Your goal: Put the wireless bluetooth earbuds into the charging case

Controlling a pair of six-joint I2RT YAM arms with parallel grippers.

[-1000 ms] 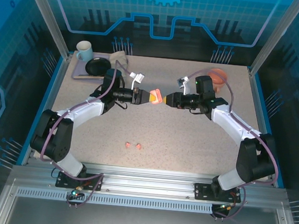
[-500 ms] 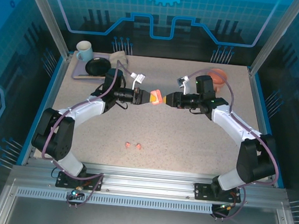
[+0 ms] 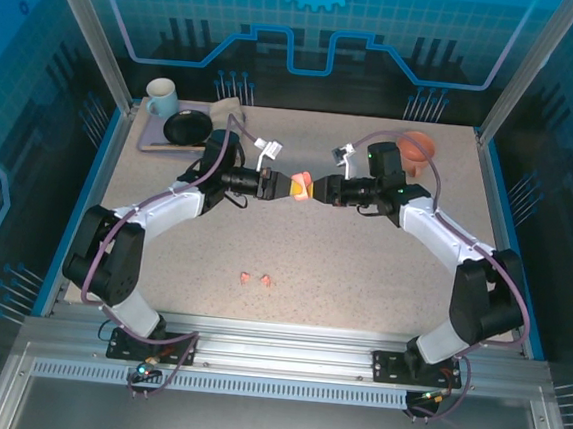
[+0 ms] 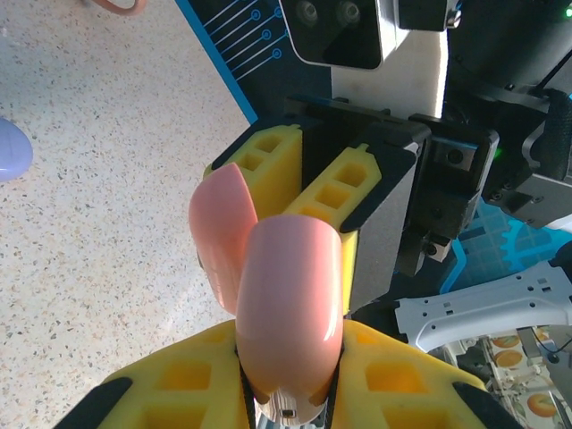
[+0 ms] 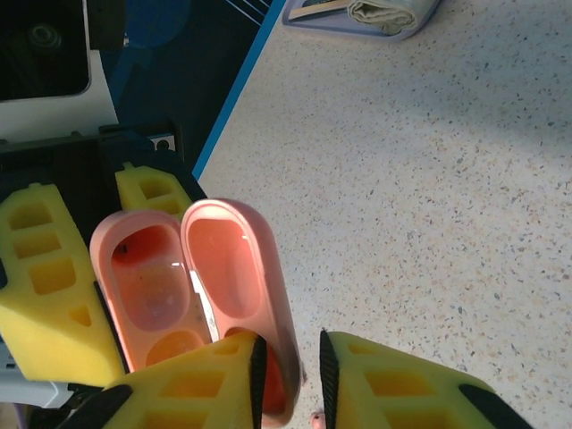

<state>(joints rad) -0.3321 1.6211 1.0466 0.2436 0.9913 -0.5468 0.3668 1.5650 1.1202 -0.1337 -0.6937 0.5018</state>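
Speckled beige table (image 3: 362, 271). Items in order from left to right.

1. Far left corner: a tray (image 3: 152, 144) carries a pale mug (image 3: 160, 94), a black dish (image 3: 188, 127) and a folded cloth (image 3: 228, 107).
2. Near centre-left: two salmon-pink earbuds (image 3: 247, 276) lie loose on the table. They are side by side, well apart from the case and nearer the arm bases.
3. Left gripper (image 3: 281, 185): held above the table and pointing right. Its yellow fingers (image 4: 179, 384) are clamped on the pink case (image 3: 298, 185).
4. Case detail:
   - The top view gives only a pink block between the two grippers.
   - The left wrist view gives the smooth outer shell (image 4: 288, 304), with the lid (image 4: 223, 234) swung aside.
   - The right wrist view gives the inside: the base with its moulded wells (image 5: 147, 286), and the hollow lid (image 5: 231, 268) beside it.
5. Right gripper (image 3: 316, 189): points left, nose to nose with the left one. Its fingers (image 5: 192, 384) stand close together on either side of the lid's rim. They are still closing and do not press on it yet.
6. A lilac rounded object (image 4: 11, 147), cut off by the frame edge, lies on the table.
7. Far right: a terracotta bowl (image 3: 417, 146).
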